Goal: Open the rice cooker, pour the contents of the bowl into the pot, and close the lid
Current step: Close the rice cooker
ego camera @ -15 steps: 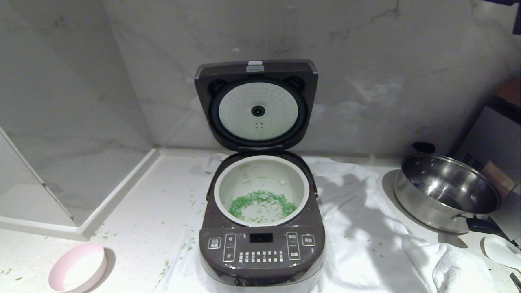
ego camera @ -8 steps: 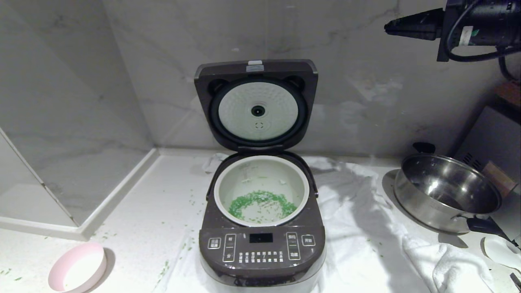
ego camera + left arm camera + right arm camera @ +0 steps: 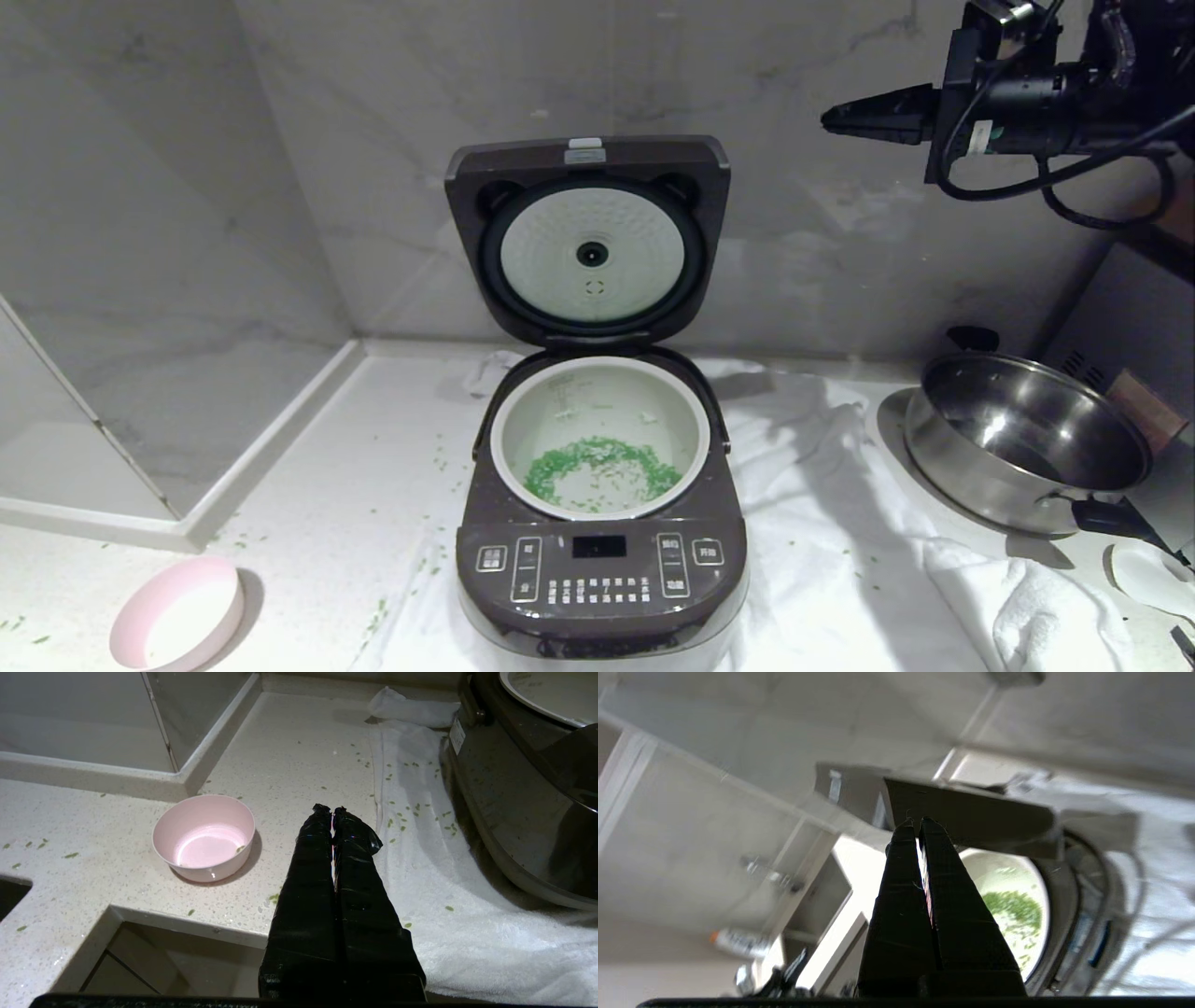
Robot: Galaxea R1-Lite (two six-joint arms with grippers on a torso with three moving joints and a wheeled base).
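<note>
Head view: the rice cooker stands open on the bench, its lid upright on a rear hinge; the lid looks stiff and sprung, best pushed on its top edge from behind rather than gripped; the green contents lie in the pot; the right gripper hangs high, level, pointing toward the lid, well apart from it, fingers pressed together and empty.

Left wrist view: the left gripper is parked low, fingers closed on nothing; the emptied pink bowl, light and smooth, sits beside the fingertips.

Right wrist view: the lid's top edge lies just beyond the fingertips; the pot shows below it.
</note>
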